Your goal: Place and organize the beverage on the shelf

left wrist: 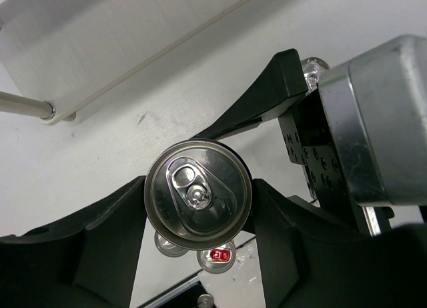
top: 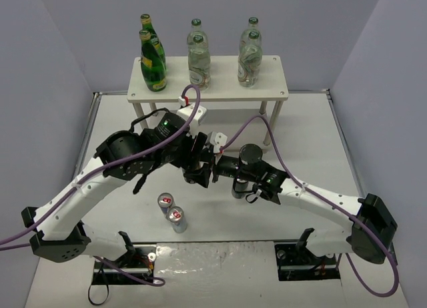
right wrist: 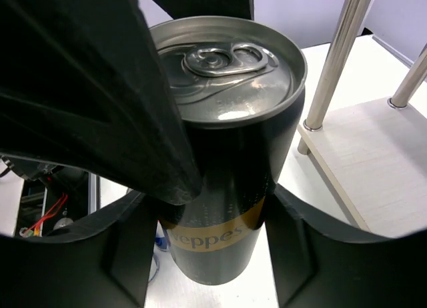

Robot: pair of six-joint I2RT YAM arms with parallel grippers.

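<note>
**A:** Start from your left. What have you got?

**B:** My left fingers (left wrist: 107,241) are partly open and clamped on the black can (left wrist: 198,193), one pad on each side of its body. The can stands upright, its long axis vertical and tab end up, over the middle of the desk (top: 300,135). I can't tell whether its base touches the desk.

**A:** And your right side?

**B:** My right fingers (right wrist: 300,255) are on the same can, set crosswise to the left pair. The pads lie against both flanks with no gap I can see, so I judge both arms have it at once.

**A:** Which way to the shelf (top: 273,88)?

**B:** Beyond the can, away from my bases. From my right wrist, a leg (right wrist: 333,61) and the lower board (right wrist: 373,168) sit just right of the can. Six bottles (top: 199,61) stand on the top board.

**A:** So which arm carries it?

**B:** The right, I'd say. My left would need to let go first, or the two would pull against each other. Two silver-topped cans (top: 177,218) wait on the desk nearer my bases.
</note>
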